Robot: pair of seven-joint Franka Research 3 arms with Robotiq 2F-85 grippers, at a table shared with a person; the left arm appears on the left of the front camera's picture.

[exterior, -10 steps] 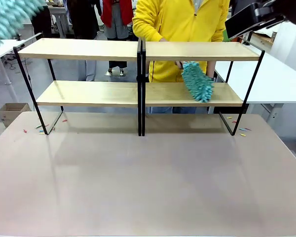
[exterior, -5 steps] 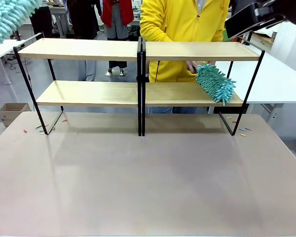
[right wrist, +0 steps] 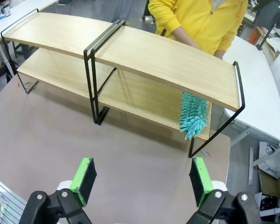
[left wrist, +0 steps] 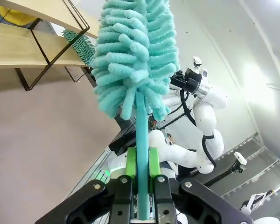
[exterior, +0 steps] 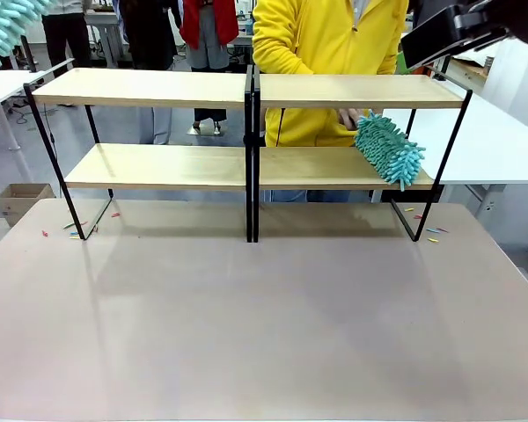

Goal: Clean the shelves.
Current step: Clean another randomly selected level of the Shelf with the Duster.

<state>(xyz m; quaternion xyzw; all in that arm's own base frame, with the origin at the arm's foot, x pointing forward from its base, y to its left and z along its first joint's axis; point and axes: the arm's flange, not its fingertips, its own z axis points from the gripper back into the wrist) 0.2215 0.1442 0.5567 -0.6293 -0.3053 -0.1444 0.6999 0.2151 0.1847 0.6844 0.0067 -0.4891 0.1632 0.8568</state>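
Left of the shelves (exterior: pixel 141 88) my left gripper (left wrist: pixel 142 163) clamps a teal duster (left wrist: pixel 135 51); my right gripper (right wrist: pixel 142 179) gapes wide above the table (right wrist: pixel 130 154)

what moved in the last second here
The person's duster swept right along the lower right board, nearly to its end. The robot's duster, clamped in the left tool, drew up into the front view's top-left corner. The shelves and the open right tool stayed put.
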